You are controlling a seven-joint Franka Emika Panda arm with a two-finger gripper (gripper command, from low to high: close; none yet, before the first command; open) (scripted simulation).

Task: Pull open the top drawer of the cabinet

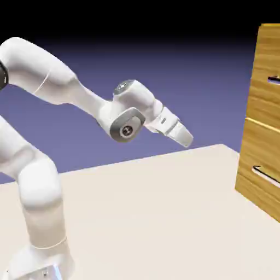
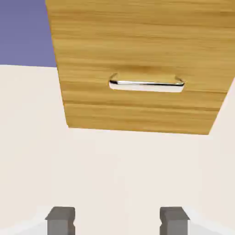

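Observation:
The cabinet (image 1: 261, 109) stands at the exterior view's right edge, golden-brown wood grain, partly cut off. Its top drawer (image 1: 264, 60) is flush and closed, and only the end of its silver bar handle (image 1: 273, 81) shows. My gripper (image 1: 187, 140) hangs in the air well left of the cabinet, tilted down toward it and touching nothing. In the hand view the two grey fingertips (image 2: 60, 219) stand wide apart with nothing between them, so the gripper (image 2: 117, 220) is open. That view shows the cabinet's bottom panel and its handle (image 2: 147, 85), some distance ahead.
The lower drawer (image 1: 254, 158) with its own silver handle (image 1: 265, 176) sits under the top one. The cabinet rests on a pale beige table (image 1: 153, 219). My white arm (image 1: 38, 191) rises from the lower left.

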